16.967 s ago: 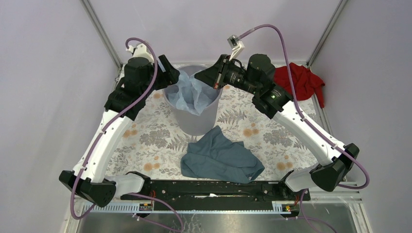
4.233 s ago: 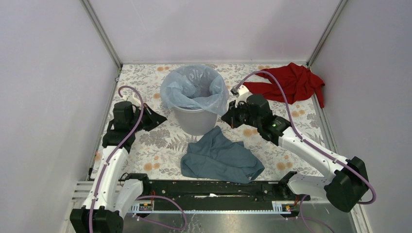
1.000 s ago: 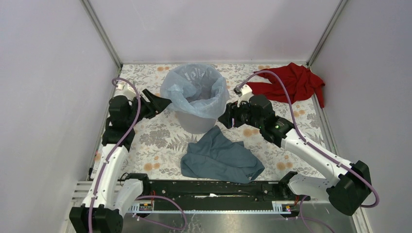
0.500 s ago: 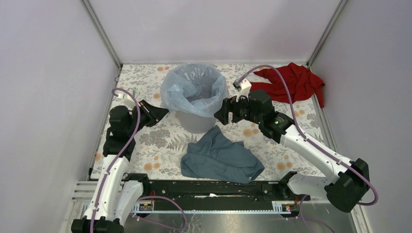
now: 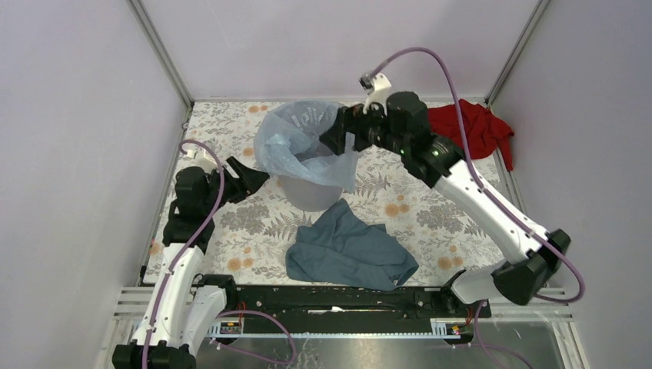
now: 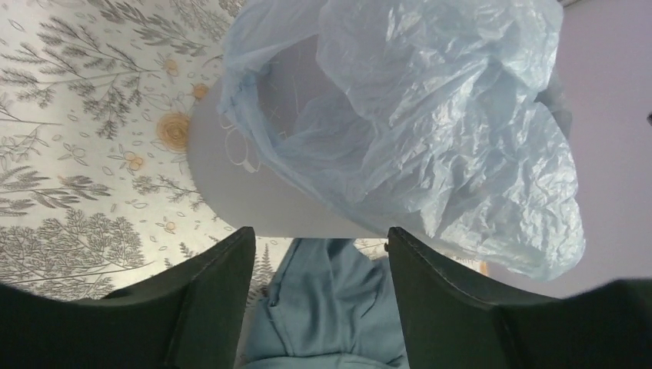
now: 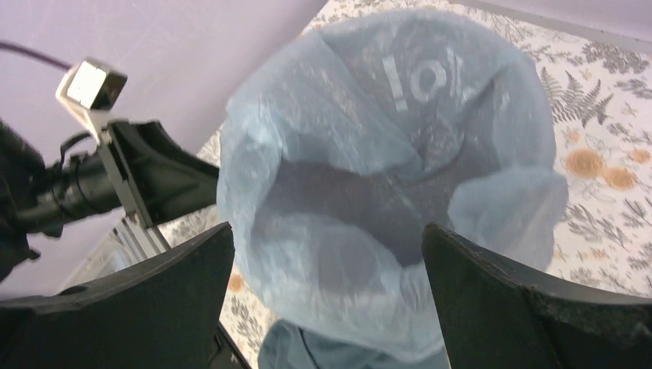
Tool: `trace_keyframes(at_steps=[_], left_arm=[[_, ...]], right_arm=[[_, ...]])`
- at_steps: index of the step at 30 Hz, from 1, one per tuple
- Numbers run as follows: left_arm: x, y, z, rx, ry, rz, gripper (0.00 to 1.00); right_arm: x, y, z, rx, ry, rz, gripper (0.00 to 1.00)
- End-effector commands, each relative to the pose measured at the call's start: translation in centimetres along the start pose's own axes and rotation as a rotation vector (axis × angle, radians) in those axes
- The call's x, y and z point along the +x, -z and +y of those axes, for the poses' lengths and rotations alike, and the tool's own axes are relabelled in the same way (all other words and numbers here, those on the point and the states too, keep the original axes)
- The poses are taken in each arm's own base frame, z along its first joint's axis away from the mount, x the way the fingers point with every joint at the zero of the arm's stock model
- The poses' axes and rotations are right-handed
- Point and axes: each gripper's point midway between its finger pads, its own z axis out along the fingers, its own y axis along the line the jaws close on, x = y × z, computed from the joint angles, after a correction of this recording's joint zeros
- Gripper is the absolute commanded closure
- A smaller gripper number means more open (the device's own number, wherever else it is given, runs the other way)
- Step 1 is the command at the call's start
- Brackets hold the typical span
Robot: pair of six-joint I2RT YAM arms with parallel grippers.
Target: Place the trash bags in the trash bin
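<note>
**At the far middle of the table, the bag lines the bin**

Near the arm bases, a slate-blue cloth (image 5: pixel 350 250) lies crumpled. Just beyond it stands the trash bin (image 5: pixel 309 197), with the trash bag (image 5: pixel 304 142) inside and its edge draped over the rim. The left gripper (image 5: pixel 247 178) hangs just left of the bin, fingers wide and empty. The right gripper (image 5: pixel 338 137) hovers over the bag's right edge, fingers wide and empty. A red cloth (image 5: pixel 478 127) lies far right.
</note>
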Motion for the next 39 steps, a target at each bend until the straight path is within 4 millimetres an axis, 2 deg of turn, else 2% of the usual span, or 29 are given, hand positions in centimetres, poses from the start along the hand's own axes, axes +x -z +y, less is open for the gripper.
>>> trace_keyframes(at_steps=[1,3,6,7,9,11,16,18,23,26,29,31,37,39], left_arm=[[-2.7,1.1,-1.3,-0.005,-0.097,-0.092,0.26],[-2.3,0.1,-1.3,0.016,-0.099,-0.042,0.23],[-1.5,-1.6,-1.3,0.049,-0.082,0.046,0.24],[-1.6,-2.1,-1.3,0.058,-0.075,0.053,0.27],[-1.9,-2.9,-1.2,0.068,-0.059,0.047,0.36],[-1.9,-4.0,-0.6,0.061,-0.032,0.053,0.43],[-1.2,-5.8,-0.3,0.101,0.059,0.075,0.46],[-0.6,-6.5,0.5,0.091,0.086,0.082,0.47],[2.1,-8.1,3.1,0.049,0.165,0.14,0.48],[3.7,-8.5,3.9,0.039,0.188,0.16,0.49],[4.8,-8.4,4.5,0.022,0.193,0.171,0.48],[5.3,-8.2,4.8,0.014,0.193,0.18,0.48],[6.5,-7.1,5.7,-0.026,0.174,0.205,0.47],[6.8,-6.3,5.8,-0.045,0.155,0.211,0.45]], right_arm=[[-1.1,-2.9,0.4,-0.004,-0.054,0.036,0.02],[-1.5,-4.6,0.1,0.007,-0.076,0.043,0.07],[-1.5,-7.3,-0.2,0.02,-0.106,0.067,0.25],[-1.8,-8.2,-0.2,0.025,-0.106,0.072,0.3],[-1.3,-9.9,-0.7,0.053,-0.101,0.109,0.34],[-0.4,-11.5,-1.1,0.092,-0.081,0.151,0.35],[3.2,-14.3,-2.2,0.173,-0.025,0.25,0.36],[4.7,-15.2,-2.4,0.19,-0.014,0.274,0.36],[8.6,-17.7,-2.6,0.198,0.005,0.337,0.36],[10.7,-18.9,-2.7,0.182,-0.012,0.379,0.35],[11.0,-18.8,-3.0,0.198,-0.005,0.388,0.28],[10.1,-18.0,-3.1,0.207,0.014,0.373,0.22],[4.2,-14.0,-2.2,0.231,0.1,0.251,0.04],[2.9,-12.7,-2.2,0.245,0.132,0.22,0.0]])
